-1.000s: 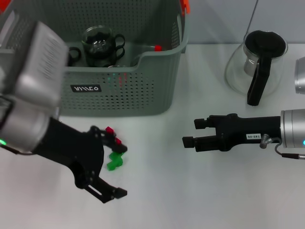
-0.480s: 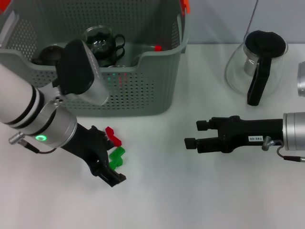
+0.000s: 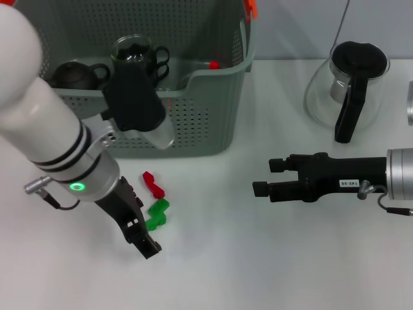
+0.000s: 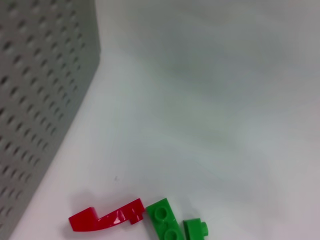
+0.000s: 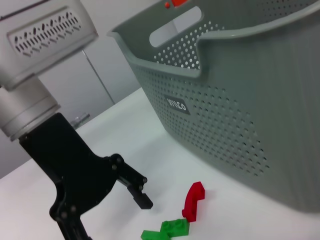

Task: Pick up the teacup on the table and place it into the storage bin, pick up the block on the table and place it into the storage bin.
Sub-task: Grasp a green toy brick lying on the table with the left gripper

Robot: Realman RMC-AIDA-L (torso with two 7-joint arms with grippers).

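Observation:
The grey-green storage bin (image 3: 200, 123) stands at the back left, also seen in the wrist views (image 4: 40, 100) (image 5: 240, 110). Glass teacups (image 3: 137, 55) with black handles sit inside it. On the table in front of the bin lie a red curved block (image 3: 153, 184) (image 4: 107, 219) (image 5: 194, 200) and a green block (image 3: 157, 215) (image 4: 167, 225) (image 5: 167, 229), touching end to end. My left gripper (image 3: 139, 223) (image 5: 112, 220) hovers open and empty just left of the green block. My right gripper (image 3: 264, 177) is open and empty at mid-right, pointing toward the blocks.
A glass carafe (image 3: 348, 84) with a black lid and handle stands at the back right. A dark teapot (image 3: 71, 74) rests in the bin's left part. Orange-red clips (image 3: 250, 8) sit on the bin rim.
My left arm has swung in over the bin's front, and its gripper turned and slid down beside the green block. The right gripper drifted slightly right. The blocks lie where they were.

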